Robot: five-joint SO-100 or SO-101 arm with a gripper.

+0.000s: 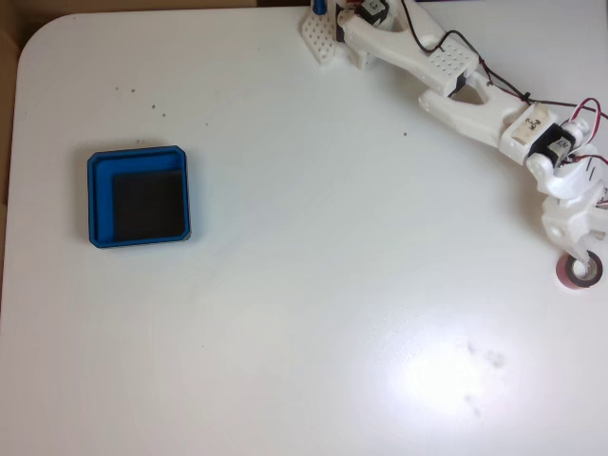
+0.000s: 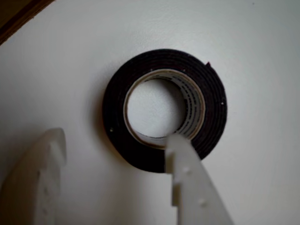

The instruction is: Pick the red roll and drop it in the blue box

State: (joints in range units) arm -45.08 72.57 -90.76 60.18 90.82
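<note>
The red roll [image 1: 581,271] lies flat on the white table at the far right edge of the fixed view. In the wrist view it [image 2: 117,117] looks almost black, with a pale core around the hole. My white gripper [image 1: 574,249] hangs right over it and is open [image 2: 115,139]. One fingertip [image 2: 180,154] sits at the lower inner edge of the hole, and the other finger [image 2: 42,173] is outside the roll to the left, apart from it. The blue box [image 1: 98,204], with a black floor, rests far away on the left side of the table.
The white arm [image 1: 456,90] stretches from its base [image 1: 328,33] at the top of the fixed view down to the right. A brown strip beyond the table edge [image 2: 18,16] shows at the upper left of the wrist view.
</note>
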